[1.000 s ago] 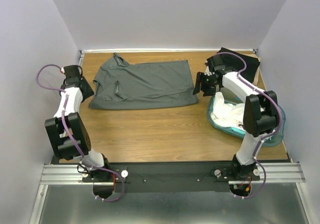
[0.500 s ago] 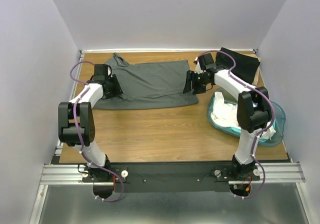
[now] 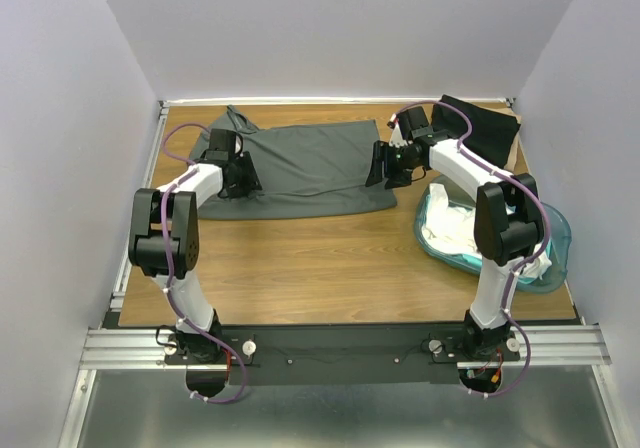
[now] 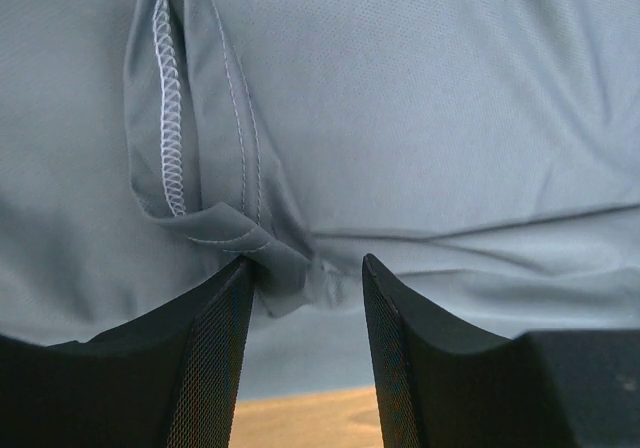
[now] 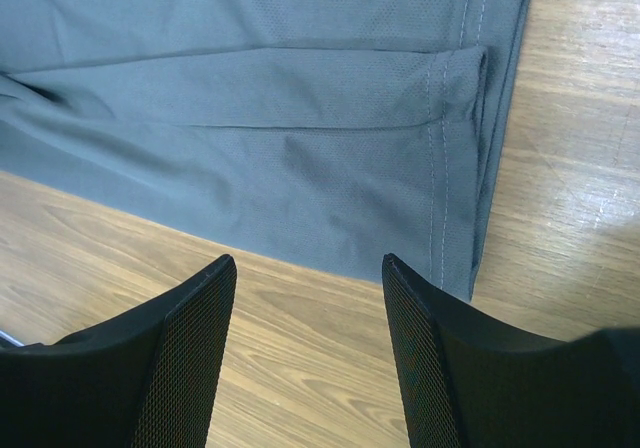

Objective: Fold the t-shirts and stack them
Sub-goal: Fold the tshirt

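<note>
A dark grey t-shirt (image 3: pixel 305 163) lies spread flat at the back of the table. My left gripper (image 3: pixel 247 175) hangs over its left part, open. In the left wrist view a folded sleeve seam (image 4: pixel 285 258) bunches between the fingertips and touches the left finger (image 4: pixel 210 338). My right gripper (image 3: pixel 380 174) is open at the shirt's right hem. In the right wrist view its jaws (image 5: pixel 308 263) straddle bare wood just short of the hem corner (image 5: pixel 455 228). A black t-shirt (image 3: pixel 490 126) lies at the back right. White t-shirts (image 3: pixel 448 226) are heaped in the tub.
A translucent teal tub (image 3: pixel 557 236) stands at the right edge under the right arm's elbow. Bare wooden tabletop (image 3: pixel 300 258) stretches in front of the grey shirt. Walls close in the table on three sides.
My left arm has swung in from the table's left edge onto the grey shirt's left part. My right gripper moved left to the shirt's right hem, then held still.
</note>
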`<state>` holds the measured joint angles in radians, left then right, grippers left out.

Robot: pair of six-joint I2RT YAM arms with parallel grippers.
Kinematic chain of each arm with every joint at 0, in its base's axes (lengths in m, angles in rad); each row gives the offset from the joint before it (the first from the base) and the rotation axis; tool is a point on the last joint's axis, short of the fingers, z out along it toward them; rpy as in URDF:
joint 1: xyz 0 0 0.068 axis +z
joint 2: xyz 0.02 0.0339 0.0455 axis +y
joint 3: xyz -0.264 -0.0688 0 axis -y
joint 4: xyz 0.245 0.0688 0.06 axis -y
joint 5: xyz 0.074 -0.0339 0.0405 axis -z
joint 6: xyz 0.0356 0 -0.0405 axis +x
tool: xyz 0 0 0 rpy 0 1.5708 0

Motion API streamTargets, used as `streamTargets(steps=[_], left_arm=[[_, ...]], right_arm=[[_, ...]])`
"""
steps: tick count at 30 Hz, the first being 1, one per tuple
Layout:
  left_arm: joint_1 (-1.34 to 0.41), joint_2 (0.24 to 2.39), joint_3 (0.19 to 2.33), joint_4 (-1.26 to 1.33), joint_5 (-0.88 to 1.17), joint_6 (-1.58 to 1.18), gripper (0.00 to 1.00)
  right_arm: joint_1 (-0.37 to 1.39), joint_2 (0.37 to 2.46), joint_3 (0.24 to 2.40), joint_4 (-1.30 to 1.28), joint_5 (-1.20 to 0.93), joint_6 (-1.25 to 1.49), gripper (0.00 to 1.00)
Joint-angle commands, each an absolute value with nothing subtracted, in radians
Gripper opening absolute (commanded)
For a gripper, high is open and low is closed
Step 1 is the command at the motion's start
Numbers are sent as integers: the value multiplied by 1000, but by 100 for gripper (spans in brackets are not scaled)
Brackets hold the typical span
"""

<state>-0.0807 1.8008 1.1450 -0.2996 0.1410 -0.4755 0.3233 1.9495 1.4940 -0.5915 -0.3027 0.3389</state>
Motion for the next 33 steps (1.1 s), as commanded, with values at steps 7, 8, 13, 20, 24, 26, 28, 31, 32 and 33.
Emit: streamTargets(steps=[7,8,13,20,24,26,28,31,32,33], left_arm=[[-182,1911,1293,-298,63,-453,55],[-190,1916,1302,-302,55,-445,55],[-230,1930,1336,-330,14,-423,55],[-242,1882,1327,-376,-64,-440,55],[-230,1806,1309,-388,-97,-454,56],[-210,1757,1270,-380,-100,-463,56],[-178,1715,1221,-370,-116,-466,56],[-118,1678,1149,-348,-120,-466,55],[-101,1674,1131,-342,-114,-465,55],[-80,1666,1109,-319,-98,-465,55]], right_arm=[[322,1947,1462,-575,-325,342,68],[324,1948,1457,-575,-325,344,68],[322,1950,1448,-574,-322,347,68],[322,1951,1456,-571,-318,345,68],[322,1954,1462,-568,-325,338,68],[324,1959,1463,-565,-325,334,68],[322,1962,1463,-560,-331,334,68],[324,1973,1459,-546,-342,330,68],[324,1976,1453,-540,-344,327,68],[324,1979,1451,-537,-345,325,68]])
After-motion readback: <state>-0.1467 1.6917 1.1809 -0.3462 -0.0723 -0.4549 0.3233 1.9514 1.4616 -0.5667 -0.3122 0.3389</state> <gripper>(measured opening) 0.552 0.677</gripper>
